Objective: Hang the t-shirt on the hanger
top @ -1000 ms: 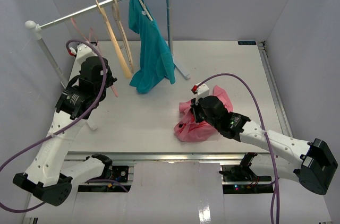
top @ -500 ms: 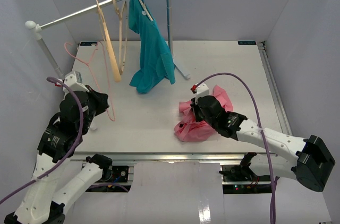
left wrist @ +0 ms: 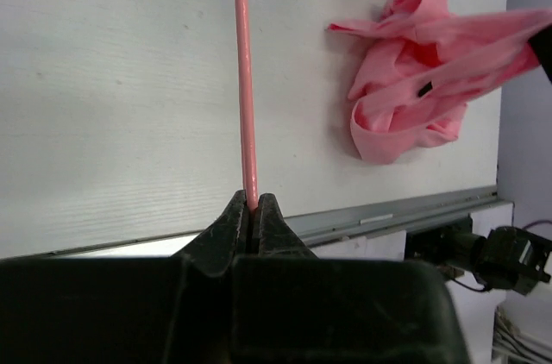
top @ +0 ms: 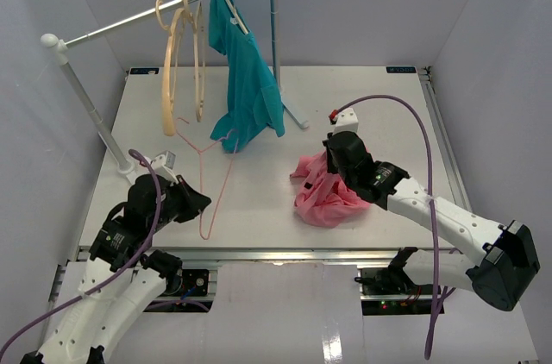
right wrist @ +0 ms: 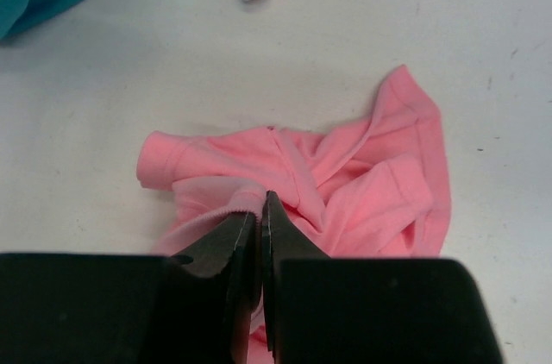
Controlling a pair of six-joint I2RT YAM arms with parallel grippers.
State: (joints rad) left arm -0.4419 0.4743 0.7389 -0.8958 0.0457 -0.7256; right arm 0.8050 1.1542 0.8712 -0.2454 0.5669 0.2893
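Left gripper (top: 202,203), lower left of my overhead view, pinched tight on thin pink hanger (left wrist: 244,79); right gripper (top: 331,178), centre right, clamped on bunched salmon t-shirt (top: 332,202).

Bright, even overhead light, so shadows on the table (top: 345,97) are soft and faint. Wrist views blur up close at the dark fingers (left wrist: 226,230).

top: high, rear, wide | wrists: close, looking down at table (top: 362,97) | shared: t-shirt (top: 332,196)

Crumpled pink t-shirt (top: 332,200) lies apart from thin hanger (left wrist: 245,79).
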